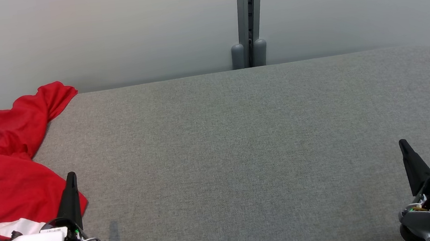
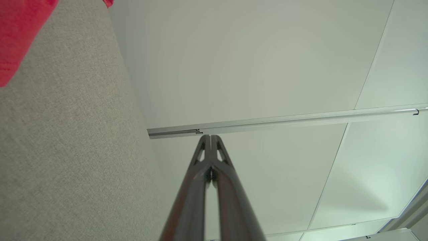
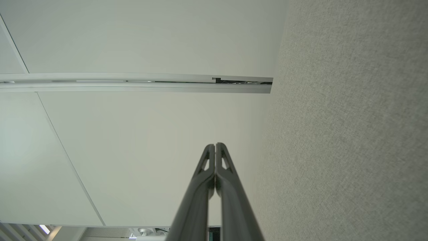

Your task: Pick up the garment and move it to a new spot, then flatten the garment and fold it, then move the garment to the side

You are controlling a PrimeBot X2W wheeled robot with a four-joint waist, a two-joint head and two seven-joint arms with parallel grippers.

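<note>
Down low, the left gripper [image 1: 71, 178] is closed tight and holds nothing. The right gripper [image 1: 403, 145] on the other side is closed and empty too. The red garment [image 1: 9, 174] lies bunched up on the left end of the grey desk [image 1: 241, 141], near the left gripper. A pale wall [image 1: 109, 27] stands behind.

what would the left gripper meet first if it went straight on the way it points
Probably the pale wall behind the table; the left gripper would pass beside the red garment.
</note>
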